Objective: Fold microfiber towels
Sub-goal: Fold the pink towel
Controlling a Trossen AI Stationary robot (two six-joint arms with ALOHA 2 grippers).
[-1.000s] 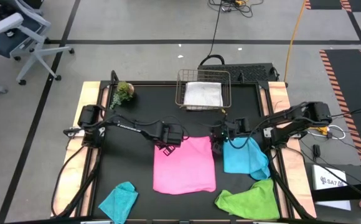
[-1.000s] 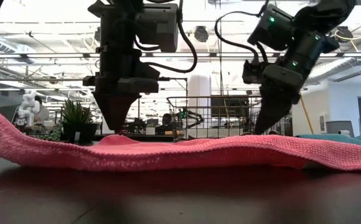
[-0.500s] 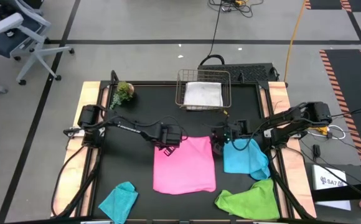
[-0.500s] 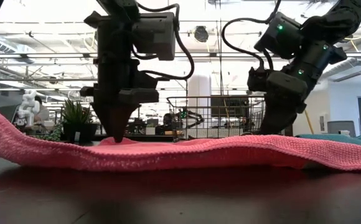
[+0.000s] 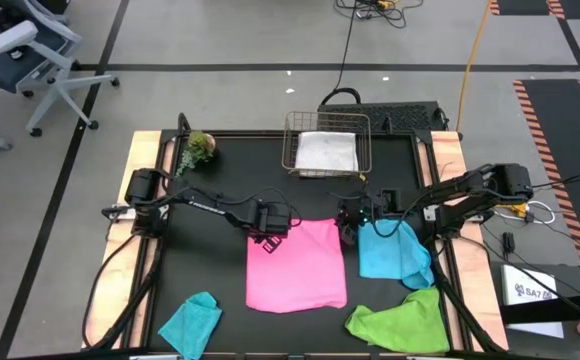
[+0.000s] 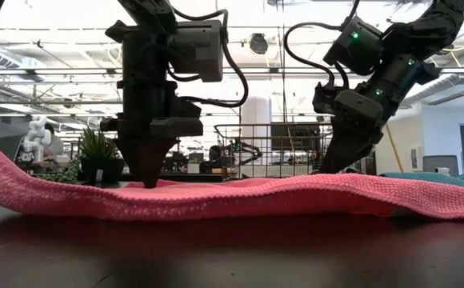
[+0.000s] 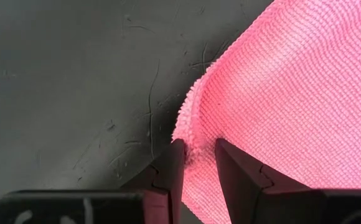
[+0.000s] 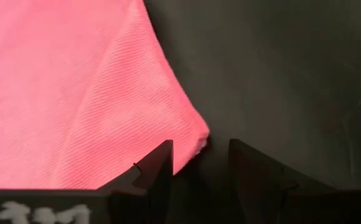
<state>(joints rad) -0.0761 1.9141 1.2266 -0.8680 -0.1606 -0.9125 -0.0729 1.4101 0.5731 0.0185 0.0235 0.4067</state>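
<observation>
Nearest the front table edge lie the teal towel [image 5: 191, 321] at left and the lime green towel [image 5: 402, 321] at right; the hot pink towel [image 5: 296, 264] is spread flat mid-table with the sky blue towel [image 5: 392, 251] just beside its right edge. Left gripper [image 7: 196, 157] sits at the pink towel's far-left corner, fingers [image 7: 171, 163] pinching that corner's edge; right gripper [image 8: 199, 163] is at the far-right corner, fingers [image 8: 157, 165] spread, corner tip between them, not clamped. Farther back, the white towel [image 5: 326, 151] lies in a wire basket [image 5: 292, 138], small plant [image 5: 198, 148] at far left.
</observation>
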